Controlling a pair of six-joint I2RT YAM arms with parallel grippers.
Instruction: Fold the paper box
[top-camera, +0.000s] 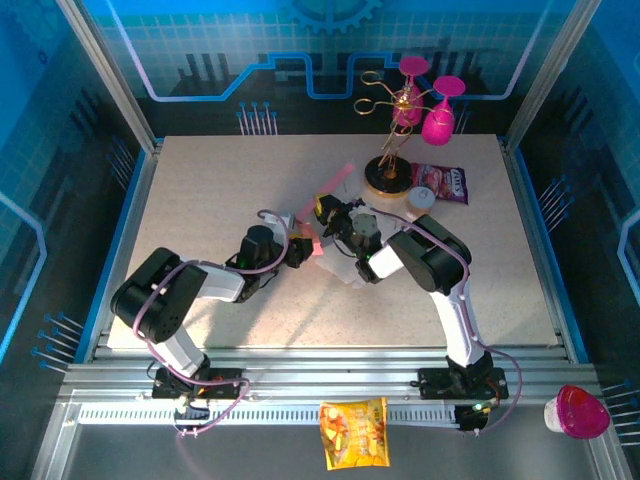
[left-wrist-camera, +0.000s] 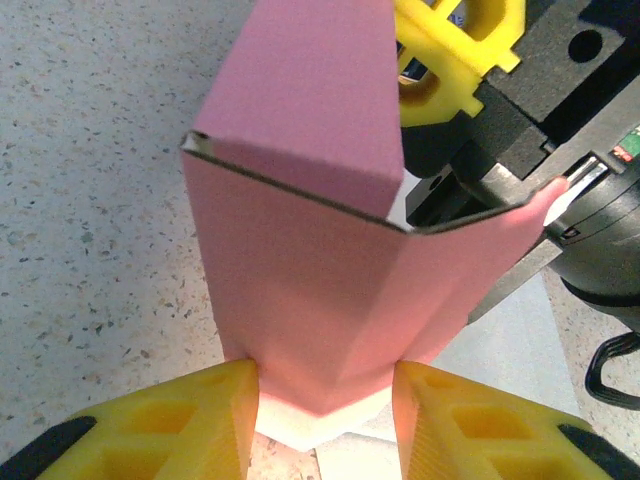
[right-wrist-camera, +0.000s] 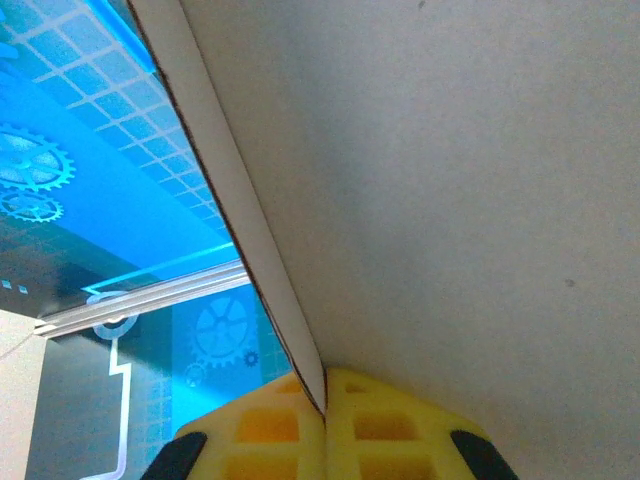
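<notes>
The pink paper box (top-camera: 337, 182) is held up off the table between both arms at the middle, partly folded, with one flap sticking up. In the left wrist view its folded pink walls (left-wrist-camera: 300, 270) run down between my yellow fingers, touching both. My left gripper (left-wrist-camera: 322, 400) is part open at the paper box. It shows from above as well (top-camera: 298, 250). My right gripper (right-wrist-camera: 325, 410) is shut on the edge of a pale inner panel (right-wrist-camera: 450, 200) of the box. From above it comes in from the right (top-camera: 325, 213).
A gold wire rack (top-camera: 392, 150) with magenta goblets (top-camera: 437, 122) stands at the back right. A pink snack bag (top-camera: 442, 183) and a small white lid (top-camera: 422, 198) lie beside it. A yellow snack bag (top-camera: 353, 432) and a pink cup (top-camera: 580, 411) sit off the table's front.
</notes>
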